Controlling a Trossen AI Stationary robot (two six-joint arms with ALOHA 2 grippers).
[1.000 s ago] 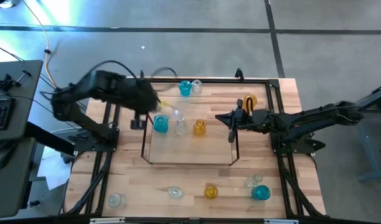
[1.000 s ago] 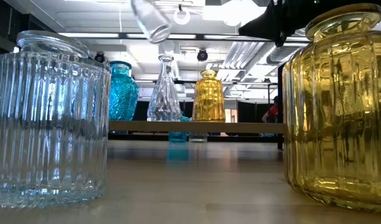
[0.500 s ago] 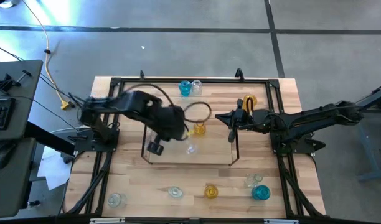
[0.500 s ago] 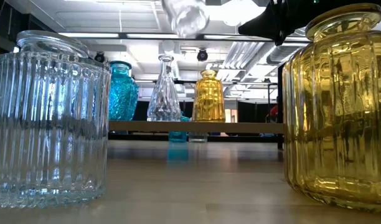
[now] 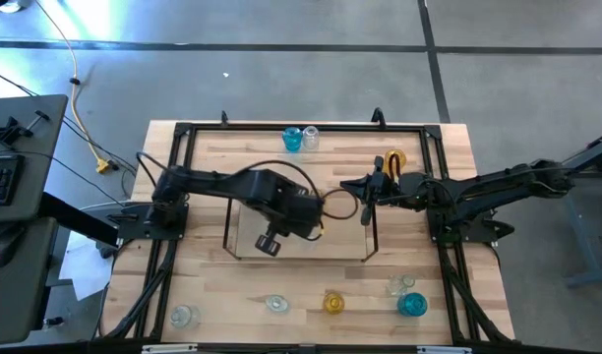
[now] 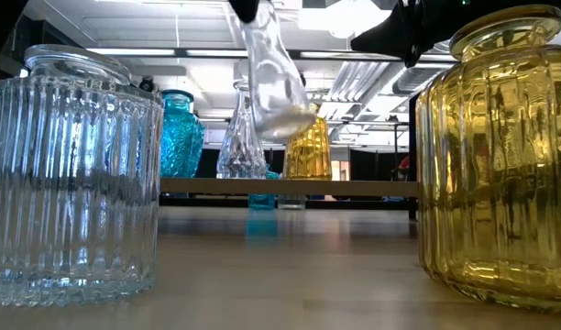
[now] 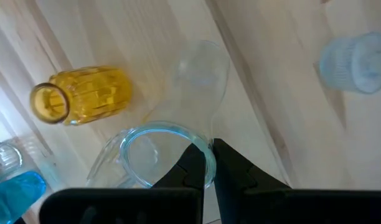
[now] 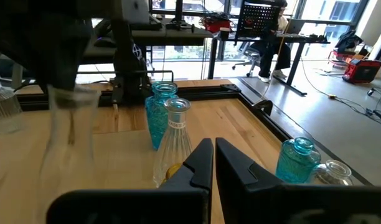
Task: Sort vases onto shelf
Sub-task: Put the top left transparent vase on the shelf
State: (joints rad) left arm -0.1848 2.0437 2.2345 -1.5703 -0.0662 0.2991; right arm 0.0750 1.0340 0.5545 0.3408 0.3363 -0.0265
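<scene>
Two arms worked over the tabletop [image 5: 203,285]. Left end effector [image 7: 209,163] pinched the rim of a clear vase [image 6: 273,87], hanging above the shelf [image 5: 247,231], seemingly near the amber vase [image 7: 84,96]. Right end effector [image 8: 213,163] waited, closed and empty. Lowering it upright and slowly would avoid knocking neighbours.

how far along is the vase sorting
Done: three vases stand on the shelf, a blue vase, a clear one and an amber one. In hand: the left gripper is shut on the rim of a clear vase above the shelf. Left: about eight vases on the table, five along the front edge. The right gripper waits, shut, by the shelf's right end.
</scene>
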